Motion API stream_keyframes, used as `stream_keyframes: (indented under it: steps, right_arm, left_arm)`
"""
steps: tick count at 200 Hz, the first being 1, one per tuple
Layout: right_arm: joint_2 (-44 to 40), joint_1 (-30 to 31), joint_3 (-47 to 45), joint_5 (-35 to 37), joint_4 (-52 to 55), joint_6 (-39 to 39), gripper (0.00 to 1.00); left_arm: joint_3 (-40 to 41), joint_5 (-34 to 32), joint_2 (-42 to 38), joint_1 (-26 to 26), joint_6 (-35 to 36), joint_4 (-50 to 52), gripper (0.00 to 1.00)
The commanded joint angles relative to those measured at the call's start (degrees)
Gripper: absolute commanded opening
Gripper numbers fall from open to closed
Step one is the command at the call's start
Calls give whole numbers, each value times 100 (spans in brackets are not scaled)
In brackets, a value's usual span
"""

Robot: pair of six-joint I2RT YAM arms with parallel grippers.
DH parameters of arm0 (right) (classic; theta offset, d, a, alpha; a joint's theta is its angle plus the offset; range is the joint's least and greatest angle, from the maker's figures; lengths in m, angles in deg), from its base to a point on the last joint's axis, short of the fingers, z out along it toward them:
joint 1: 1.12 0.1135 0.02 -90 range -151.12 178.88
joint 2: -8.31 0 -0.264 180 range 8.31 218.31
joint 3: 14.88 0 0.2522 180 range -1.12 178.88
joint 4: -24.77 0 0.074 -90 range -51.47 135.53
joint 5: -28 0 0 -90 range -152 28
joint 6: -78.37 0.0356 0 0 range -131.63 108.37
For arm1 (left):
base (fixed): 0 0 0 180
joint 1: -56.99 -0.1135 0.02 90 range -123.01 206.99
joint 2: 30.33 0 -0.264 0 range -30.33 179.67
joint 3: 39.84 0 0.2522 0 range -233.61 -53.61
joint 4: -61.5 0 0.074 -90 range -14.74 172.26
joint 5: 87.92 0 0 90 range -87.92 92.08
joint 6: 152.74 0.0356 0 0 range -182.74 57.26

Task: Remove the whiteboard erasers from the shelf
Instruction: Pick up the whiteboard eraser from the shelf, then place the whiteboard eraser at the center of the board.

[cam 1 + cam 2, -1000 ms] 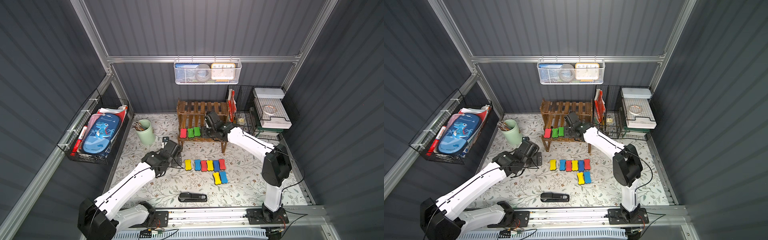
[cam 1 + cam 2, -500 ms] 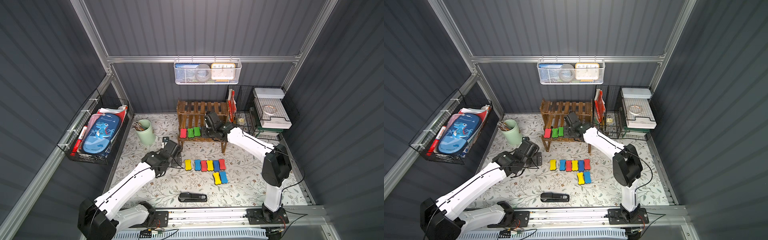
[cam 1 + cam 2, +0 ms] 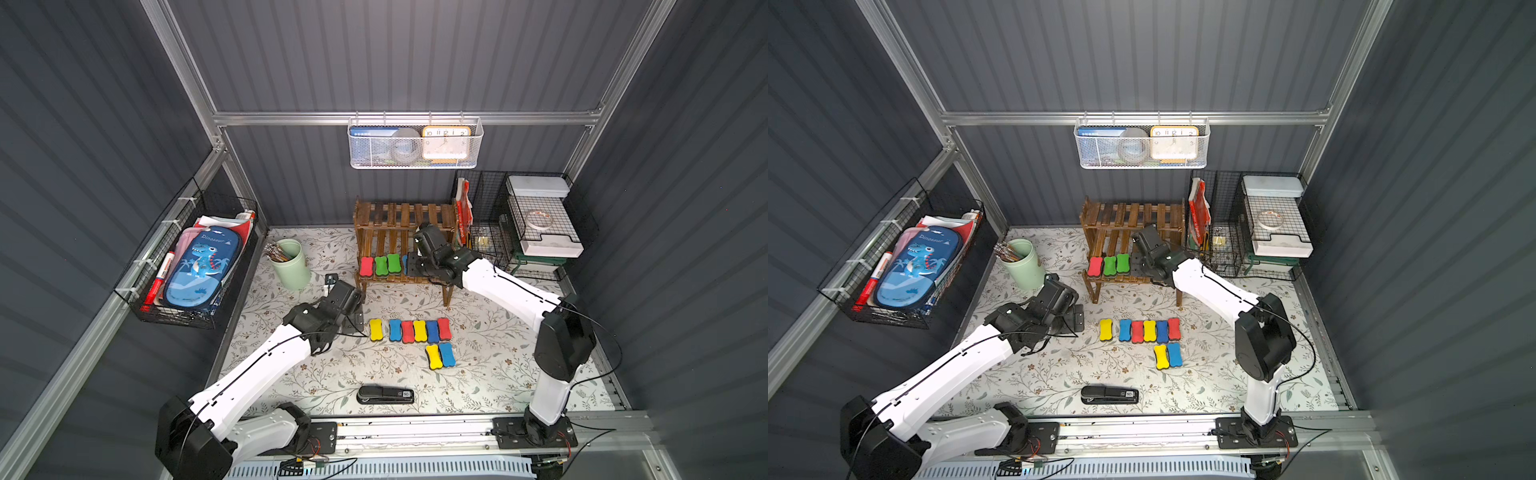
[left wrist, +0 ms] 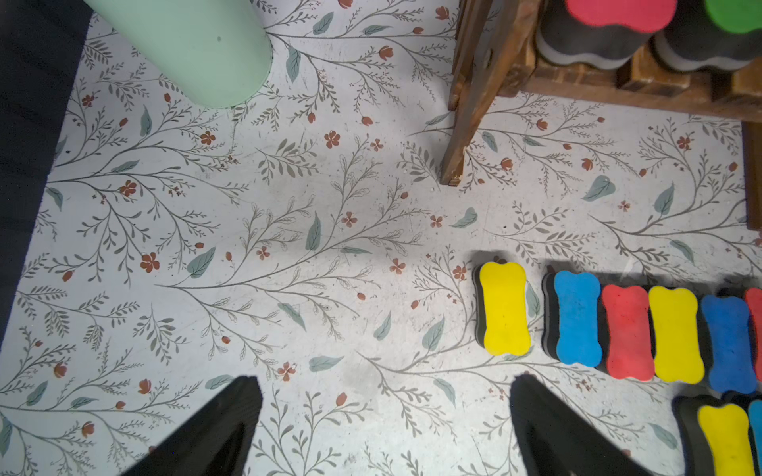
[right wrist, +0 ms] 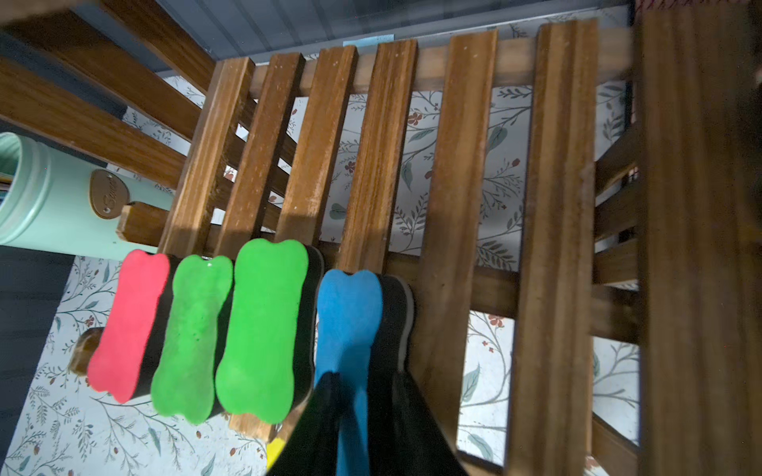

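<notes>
Count: twelve whiteboard erasers (image 3: 419,331) in all.

- Four sit along the front edge of the lower tier of the shelf (image 3: 401,214). One red eraser (image 3: 366,266) and two green erasers (image 3: 381,266) press side by side, with one blue eraser (image 5: 348,313) just beside them.
- Eight lie on the surface (image 3: 498,374) in front of the shelf. A row of six (image 3: 407,331) runs yellow, blue, red, yellow, blue, red, the first yellow standing a little apart. A pair (image 3: 433,356), yellow and blue, lies just nearer the front edge below the row's right end.
- One black stapler (image 3: 385,395) lies near the front edge.
- One mint cup (image 3: 291,266) stands toward the back-left corner.

Against the earlier frames, counts and positions are unchanged, and the left arm sits where it was, but the right arm has shifted slightly.

Right claw (image 5: 363,375): drawn narrow and clamped on the blue eraser, one finger against each side. The eraser rests on the lower-tier slats.

Left claw (image 4: 383,381): fingers wide apart, holding nothing. It hangs over bare surface near the lone yellow eraser without touching it.
</notes>
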Motion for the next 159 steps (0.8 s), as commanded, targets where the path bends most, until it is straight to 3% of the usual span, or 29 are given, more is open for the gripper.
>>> stream_keyframes:
  steps: [1,57,123,159]
  right_arm:
    - [-361,-6,-215,21,-162,243,0]
    - [-1371,2,-978,-1021,491,712,0]
    - [-2716,200,-3009,-2326,607,2011,0]
    - [-2941,456,-3466,-2371,741,2633,0]
  left_arm:
    - [88,30,-77,-25,8,38,99]
    - [112,60,-232,-25,30,-5,99]
    - [58,114,-245,-25,47,67,99]
    - [51,267,-154,-25,21,-18,99]
